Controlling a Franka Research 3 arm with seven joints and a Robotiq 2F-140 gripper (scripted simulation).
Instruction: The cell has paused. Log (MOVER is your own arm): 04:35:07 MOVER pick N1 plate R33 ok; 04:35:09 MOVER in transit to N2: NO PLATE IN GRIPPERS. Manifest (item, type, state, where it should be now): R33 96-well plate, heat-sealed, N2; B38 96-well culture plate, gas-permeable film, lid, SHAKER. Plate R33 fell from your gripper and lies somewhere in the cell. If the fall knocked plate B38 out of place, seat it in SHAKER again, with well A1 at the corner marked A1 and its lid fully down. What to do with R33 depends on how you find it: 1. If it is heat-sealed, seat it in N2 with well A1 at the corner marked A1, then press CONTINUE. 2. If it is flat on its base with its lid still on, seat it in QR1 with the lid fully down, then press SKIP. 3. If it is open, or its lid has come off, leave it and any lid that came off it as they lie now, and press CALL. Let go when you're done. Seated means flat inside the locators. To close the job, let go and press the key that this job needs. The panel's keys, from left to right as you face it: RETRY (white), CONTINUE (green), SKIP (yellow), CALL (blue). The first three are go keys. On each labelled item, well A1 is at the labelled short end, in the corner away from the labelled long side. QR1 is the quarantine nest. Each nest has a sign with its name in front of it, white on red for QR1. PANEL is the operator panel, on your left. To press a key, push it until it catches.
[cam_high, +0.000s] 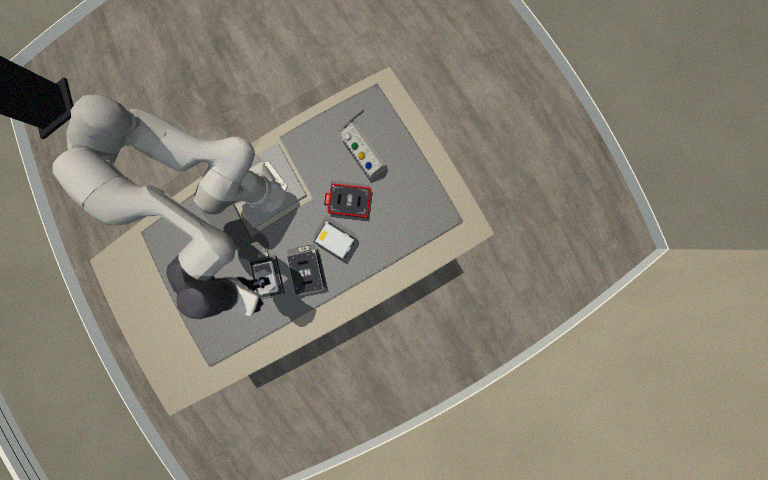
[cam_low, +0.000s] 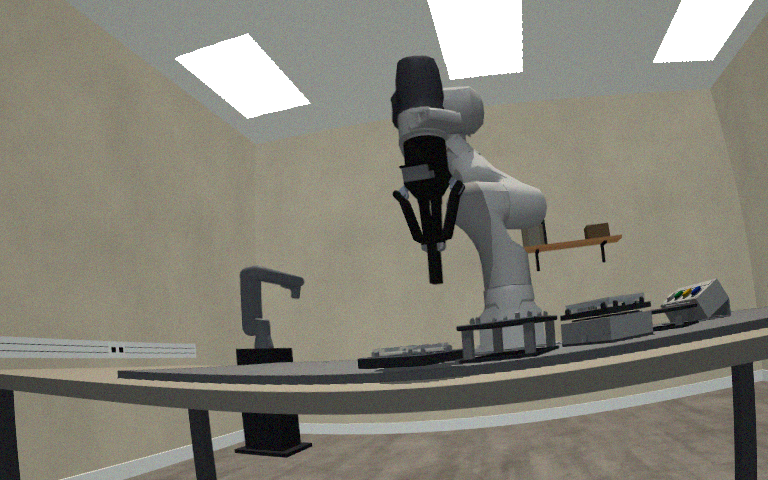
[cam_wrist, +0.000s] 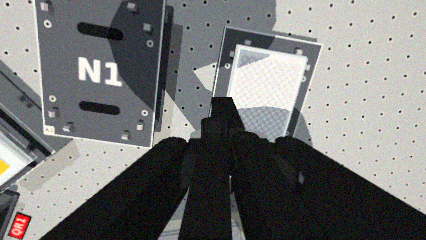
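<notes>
My gripper (cam_high: 262, 281) (cam_low: 434, 281) (cam_wrist: 221, 113) is shut, with nothing between its fingers, above nest N2 (cam_wrist: 270, 42). A pale plate (cam_high: 270, 271) (cam_low: 412, 349) (cam_wrist: 270, 80) with a visible well pattern lies flat in N2, within the locators; the fingers hide its near end in the wrist view. A white item with a yellow label (cam_high: 339, 240) (cam_wrist: 10, 154) lies between N1 and QR1. Another pale plate (cam_low: 606, 303) stands on a raised grey block, partly hidden by the arm. Quarantine nest QR1 (cam_high: 349, 211) holds no plate. Lids and seals are too small to judge.
Nest N1 (cam_high: 305, 283) (cam_wrist: 100, 55) is empty, beside N2. The operator panel (cam_high: 364, 151) (cam_low: 707, 300) stands beyond QR1, with white, green, yellow and blue keys. The raised grey block (cam_low: 623, 328) stands near the arm's base. A grey arm (cam_low: 250, 300) stands in the background.
</notes>
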